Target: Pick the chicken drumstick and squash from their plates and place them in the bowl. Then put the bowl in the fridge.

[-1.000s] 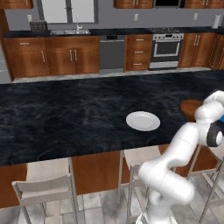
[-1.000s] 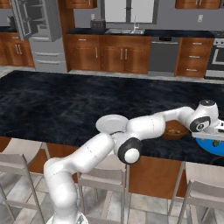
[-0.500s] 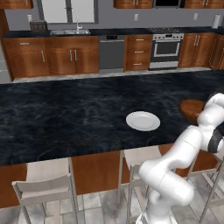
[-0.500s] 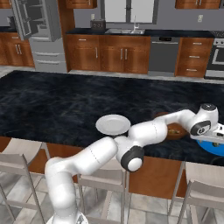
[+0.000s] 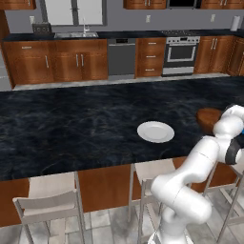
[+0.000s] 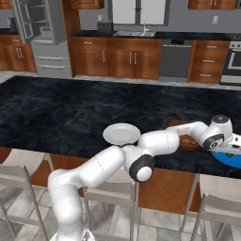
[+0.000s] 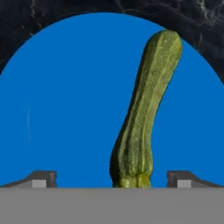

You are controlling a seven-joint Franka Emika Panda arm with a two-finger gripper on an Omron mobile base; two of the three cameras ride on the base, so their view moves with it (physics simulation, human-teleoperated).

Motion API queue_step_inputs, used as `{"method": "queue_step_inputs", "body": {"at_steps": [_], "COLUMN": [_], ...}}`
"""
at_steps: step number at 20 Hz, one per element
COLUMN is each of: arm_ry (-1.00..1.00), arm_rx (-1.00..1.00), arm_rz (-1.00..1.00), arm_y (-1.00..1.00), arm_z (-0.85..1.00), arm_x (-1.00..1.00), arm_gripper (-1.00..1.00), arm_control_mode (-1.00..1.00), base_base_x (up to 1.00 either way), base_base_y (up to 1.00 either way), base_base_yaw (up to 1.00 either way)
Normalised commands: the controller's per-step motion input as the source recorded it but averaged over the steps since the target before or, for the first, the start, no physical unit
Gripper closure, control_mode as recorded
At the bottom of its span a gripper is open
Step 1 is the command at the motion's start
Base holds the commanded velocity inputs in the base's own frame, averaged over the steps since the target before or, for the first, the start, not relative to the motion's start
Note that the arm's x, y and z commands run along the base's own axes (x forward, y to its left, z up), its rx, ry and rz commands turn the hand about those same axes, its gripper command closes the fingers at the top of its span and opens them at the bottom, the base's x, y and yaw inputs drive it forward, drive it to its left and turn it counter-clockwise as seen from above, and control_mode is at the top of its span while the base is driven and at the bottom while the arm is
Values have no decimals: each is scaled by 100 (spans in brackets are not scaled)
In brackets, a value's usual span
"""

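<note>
Countertop (image 5: pixel 71 124), dark and marbled, runs the width of the kitchen, with the fridge (image 6: pixel 42 37) standing open far off at the back left. Nearer sit the white plate (image 5: pixel 155 131), bare, and the brown bowl (image 5: pixel 208 118) just beside the arm. The arm stretches low and far to its right over the blue plate (image 7: pixel 70 105), where the squash (image 7: pixel 144 113) lies lengthwise between the wide-open, empty gripper (image 7: pixel 111 178). To grip well, I'd lower straight down, keep the squash centred, and close across its thick stem end.
</note>
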Motion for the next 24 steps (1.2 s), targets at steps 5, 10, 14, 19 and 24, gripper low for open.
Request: {"method": "queue_step_inputs", "body": {"at_steps": [5, 10, 14, 19, 24], "arm_ry": [6, 16, 15, 24, 26], "arm_rx": [0, 2, 7, 11, 18], "arm_rz": [0, 0, 0, 0, 0], "arm_y": [-29, -16, -8, -9, -2], "arm_z": [1, 10, 23, 32, 50], "arm_x": [18, 14, 17, 12, 12], "arm_gripper": [-100, 100, 100, 100, 100], "arm_control_mode": [-100, -100, -100, -100, -100], "base_base_x": [0, 0, 0, 0, 0], "base_base_y": [0, 0, 0, 0, 0], "base_base_yaw": [0, 0, 0, 0, 0]}}
